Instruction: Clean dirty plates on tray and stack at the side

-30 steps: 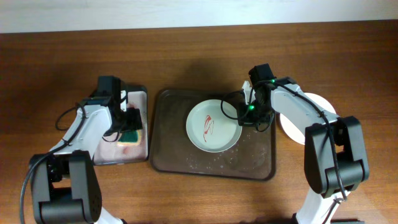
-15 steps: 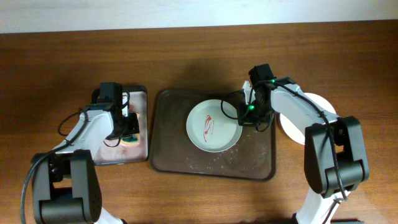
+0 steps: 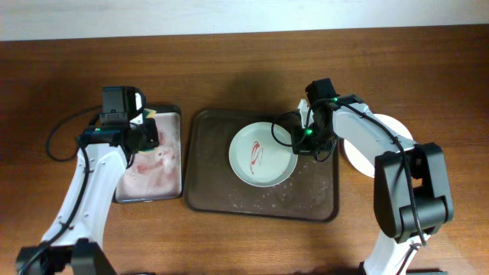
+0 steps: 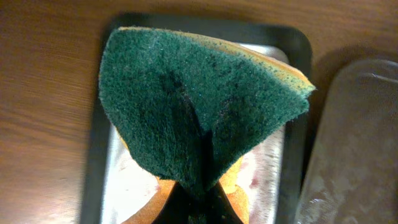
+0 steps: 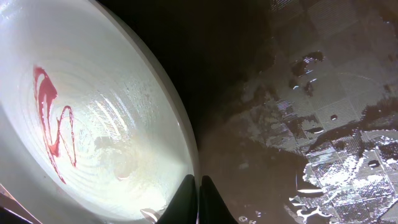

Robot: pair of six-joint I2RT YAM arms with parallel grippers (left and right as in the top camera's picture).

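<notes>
Wooden table, wet tray; left hand tight on sponge, right hand tight on plate rim.

White links, black joints, black cables (green LED, right arm).

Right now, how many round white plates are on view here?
2. One round white plate, smeared red, lies on the dark brown tray; another sits on the wooden table right of it, partly behind the right arm. Others may be hidden.
</notes>
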